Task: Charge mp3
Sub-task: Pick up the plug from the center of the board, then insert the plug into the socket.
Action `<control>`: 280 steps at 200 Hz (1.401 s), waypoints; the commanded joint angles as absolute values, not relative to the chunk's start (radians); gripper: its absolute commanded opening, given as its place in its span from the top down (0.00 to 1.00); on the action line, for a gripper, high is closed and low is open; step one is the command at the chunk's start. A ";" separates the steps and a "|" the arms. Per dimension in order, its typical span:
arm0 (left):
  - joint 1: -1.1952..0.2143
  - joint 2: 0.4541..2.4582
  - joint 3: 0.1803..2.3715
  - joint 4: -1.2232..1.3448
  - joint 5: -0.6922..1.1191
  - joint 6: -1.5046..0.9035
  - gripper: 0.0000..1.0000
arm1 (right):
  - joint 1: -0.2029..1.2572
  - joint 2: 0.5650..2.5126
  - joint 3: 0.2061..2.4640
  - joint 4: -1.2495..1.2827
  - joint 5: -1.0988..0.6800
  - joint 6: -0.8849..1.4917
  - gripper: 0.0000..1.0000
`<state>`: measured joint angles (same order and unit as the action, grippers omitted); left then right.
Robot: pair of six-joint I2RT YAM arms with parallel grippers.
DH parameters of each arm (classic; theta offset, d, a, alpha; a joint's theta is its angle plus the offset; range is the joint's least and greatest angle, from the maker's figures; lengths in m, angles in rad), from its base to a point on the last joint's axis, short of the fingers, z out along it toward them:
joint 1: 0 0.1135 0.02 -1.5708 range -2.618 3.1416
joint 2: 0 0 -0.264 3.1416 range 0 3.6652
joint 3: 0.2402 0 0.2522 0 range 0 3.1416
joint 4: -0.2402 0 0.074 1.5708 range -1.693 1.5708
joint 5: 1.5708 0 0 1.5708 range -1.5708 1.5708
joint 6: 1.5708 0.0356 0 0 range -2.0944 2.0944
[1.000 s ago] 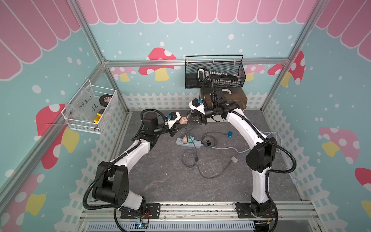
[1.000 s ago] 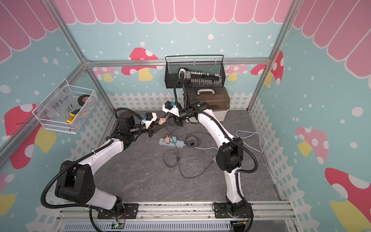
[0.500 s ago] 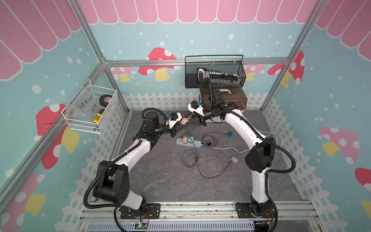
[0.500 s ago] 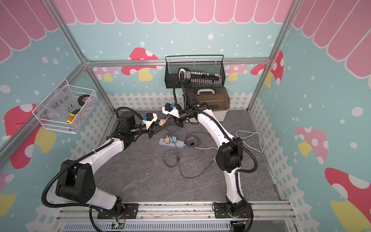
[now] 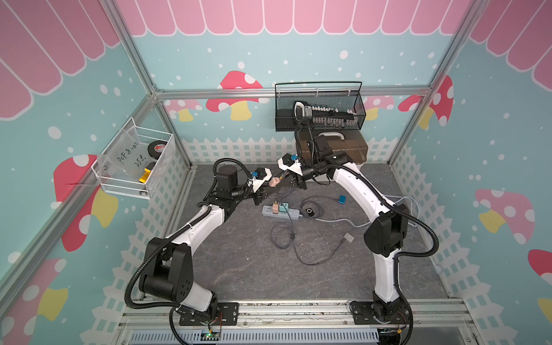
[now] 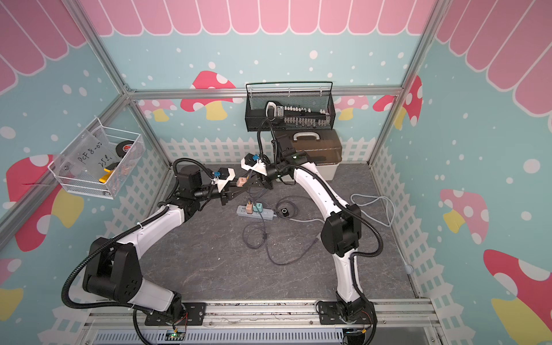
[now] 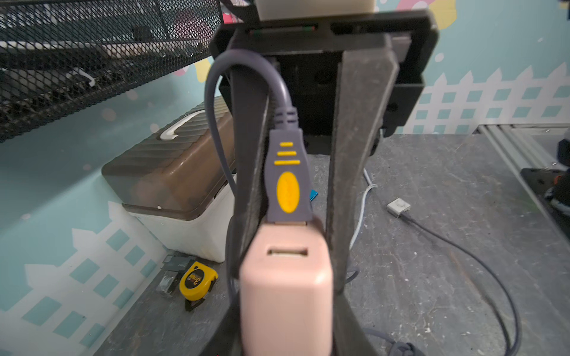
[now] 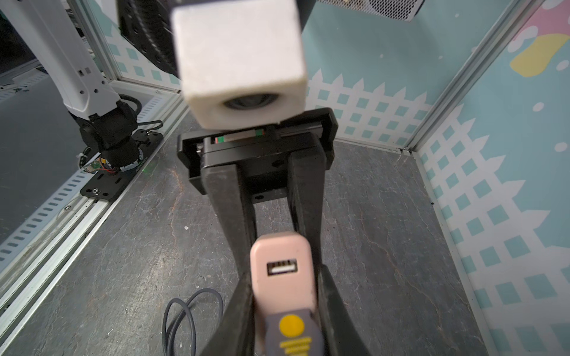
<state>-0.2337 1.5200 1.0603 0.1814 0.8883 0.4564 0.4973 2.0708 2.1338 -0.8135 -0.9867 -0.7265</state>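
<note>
The pink charger (image 7: 285,292), grey USB plug (image 7: 288,182) seated, is held roughly level above the power strip (image 5: 280,210), long axis arm to arm, right fingers (image 7: 357,138) clamped on its flanks, left fingers' (image 8: 231,200) hold unclear, while the cabled silver mp3 player (image 5: 348,238) lies on the strip's right-arm side amid open bench (image 5: 254,268).

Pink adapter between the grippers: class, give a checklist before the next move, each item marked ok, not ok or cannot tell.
1. Grey plug seated in the pink adapter: ok.
2. Right gripper closed on the adapter's sides: ok.
3. Left gripper clear of the adapter: cannot tell.
4. Second port on the adapter empty: ok.
5. Free socket on the power strip: cannot tell.
</note>
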 commanded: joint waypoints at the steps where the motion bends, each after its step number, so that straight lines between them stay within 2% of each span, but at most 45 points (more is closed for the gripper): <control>1: -0.229 1.480 1.030 0.269 0.744 0.427 0.20 | 0.502 2.102 2.152 -0.767 -0.881 -0.631 0.97; 4: -0.224 1.472 1.019 0.289 0.730 0.411 0.05 | 0.503 2.104 2.153 -0.756 -0.859 -0.610 0.97; 7: -0.218 1.464 1.006 0.305 0.713 0.386 0.02 | 0.503 2.106 2.154 -0.746 -0.839 -0.593 0.97; 33: -0.147 1.394 0.920 0.412 0.612 0.205 0.01 | 0.505 2.135 2.182 -0.715 -0.682 -0.478 0.97; 59: -0.070 1.329 0.867 0.409 0.464 0.038 0.01 | 0.522 2.162 2.185 -0.674 -0.505 -0.413 0.95; 73: -0.048 1.312 0.887 0.290 0.323 -0.025 0.02 | 0.535 2.181 2.201 -0.659 -0.413 -0.400 0.95; 99: -0.026 1.328 0.987 0.025 0.176 -0.059 0.01 | 0.559 2.228 2.259 -0.643 -0.276 -0.347 0.95; 125: 0.014 1.343 1.031 -0.091 0.138 -0.154 0.01 | 0.599 2.265 2.308 -0.667 -0.293 -0.350 0.95; 170: 0.072 1.375 1.047 -0.146 0.191 -0.261 0.01 | 0.651 2.318 2.295 -0.686 -0.311 -0.319 0.96; 201: 0.076 1.397 1.049 -0.153 0.208 -0.279 0.01 | 0.661 2.332 2.262 -0.690 -0.288 -0.341 0.97; 280: 0.077 1.414 1.043 -0.154 0.222 -0.273 0.02 | 0.670 2.369 2.228 -0.786 -0.414 -0.360 0.99</control>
